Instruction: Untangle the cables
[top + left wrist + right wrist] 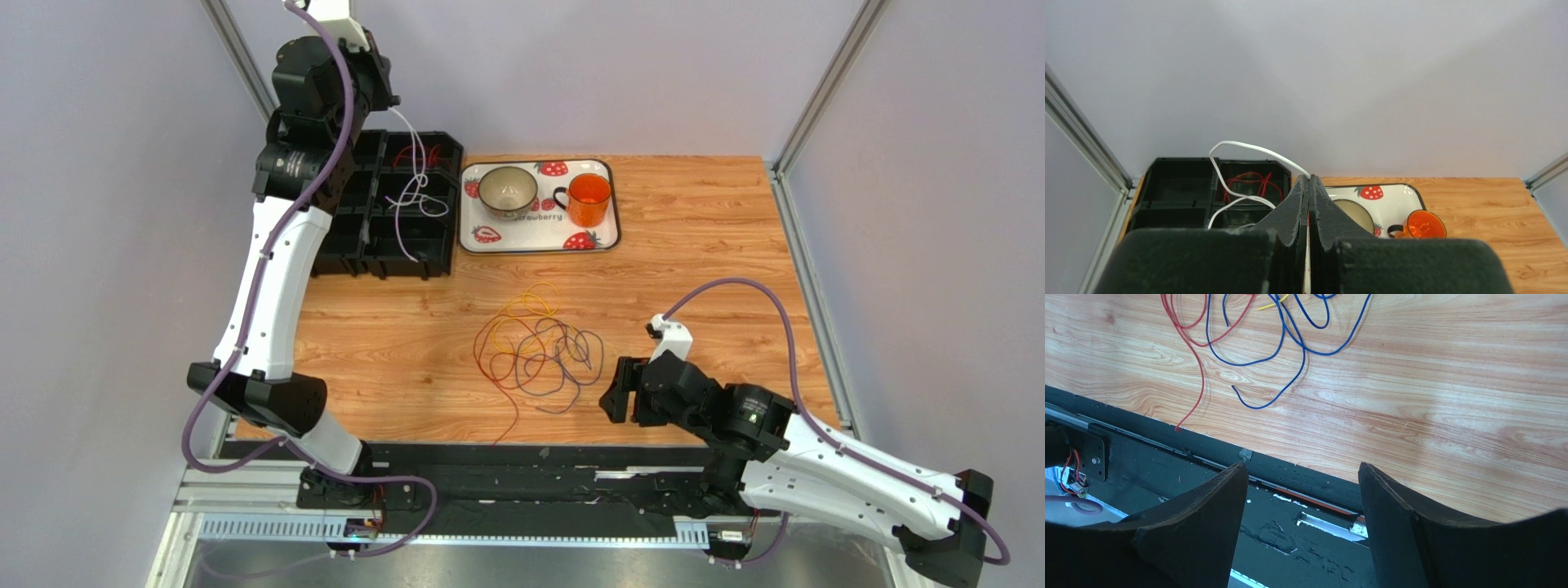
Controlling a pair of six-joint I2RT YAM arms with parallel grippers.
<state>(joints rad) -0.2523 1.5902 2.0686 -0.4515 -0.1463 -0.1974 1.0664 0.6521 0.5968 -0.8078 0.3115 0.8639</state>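
Observation:
A loose tangle of cables in red, orange, yellow and dark blue lies mid-table. A white cable hangs into the black compartment box at far left. My left gripper is raised above that box. In the left wrist view this gripper is shut on the white cable, which loops out from the fingertips. A red cable lies in one compartment. My right gripper stands open just right of the tangle, holding nothing. The right wrist view shows it near the table's front edge, with blue cable and red cable beyond.
A strawberry-print tray at the back carries a beige bowl and an orange cup. A black rail runs along the near edge. Grey walls and metal posts close in the back and sides.

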